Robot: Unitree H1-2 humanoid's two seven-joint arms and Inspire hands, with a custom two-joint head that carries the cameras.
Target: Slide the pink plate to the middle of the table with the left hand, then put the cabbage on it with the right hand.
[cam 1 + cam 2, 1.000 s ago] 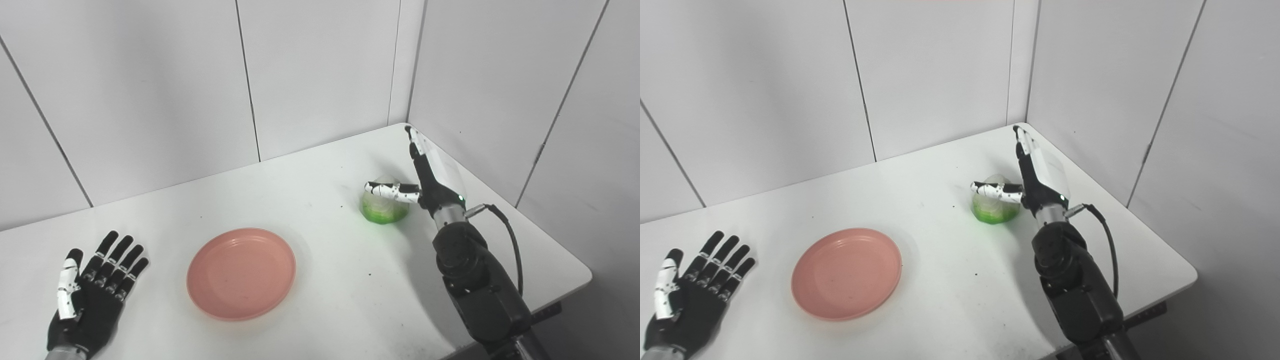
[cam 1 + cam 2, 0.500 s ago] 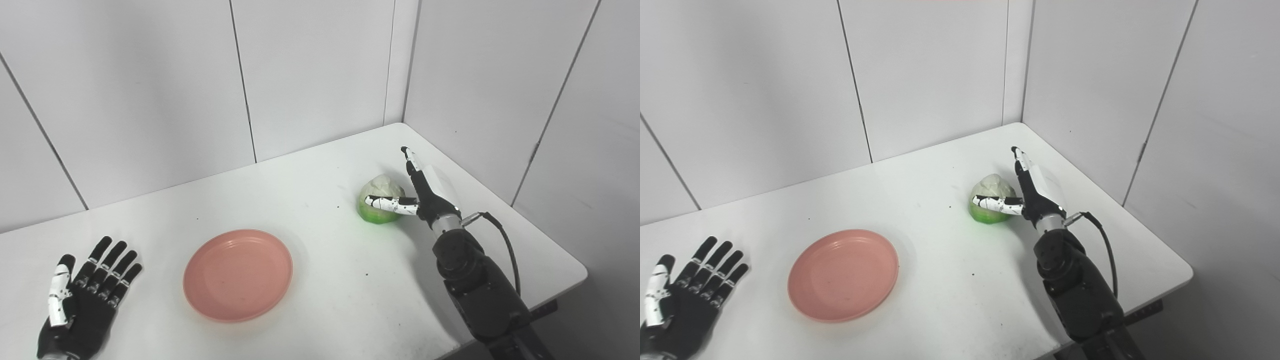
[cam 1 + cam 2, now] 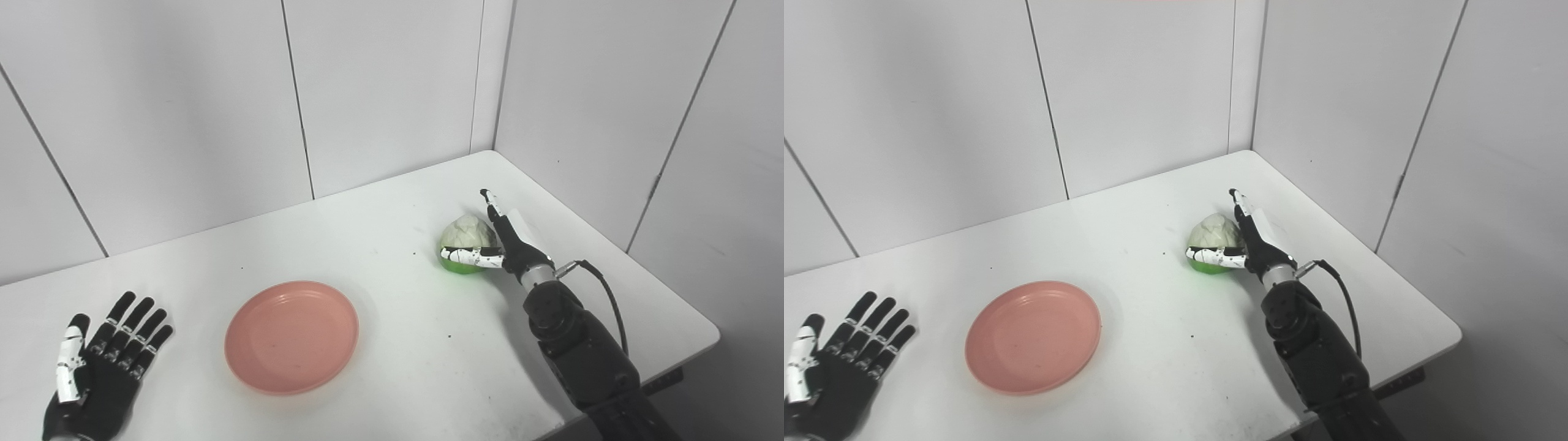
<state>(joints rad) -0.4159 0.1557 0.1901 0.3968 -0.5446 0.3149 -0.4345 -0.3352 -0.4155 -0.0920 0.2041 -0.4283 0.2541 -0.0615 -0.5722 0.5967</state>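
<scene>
Reaching beside the cabbage (image 3: 467, 234), the right hand (image 3: 508, 242) is spread, thumb across its front, fingers straight. Bare table (image 3: 398, 306) separates it from the plate (image 3: 291, 335). Left hand (image 3: 101, 367) lies flat, fingers apart.

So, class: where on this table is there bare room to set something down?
Bare table lies between the pink plate and the cabbage, along the back wall, and between plate and left hand. It is crowded at the cabbage, where the right hand sits.

Right hand (image 3: 1258, 245) is beside the cabbage (image 3: 1214, 236) (fingers (image 3: 1242, 211) extended), pink plate (image 3: 1033, 335) apart.
</scene>
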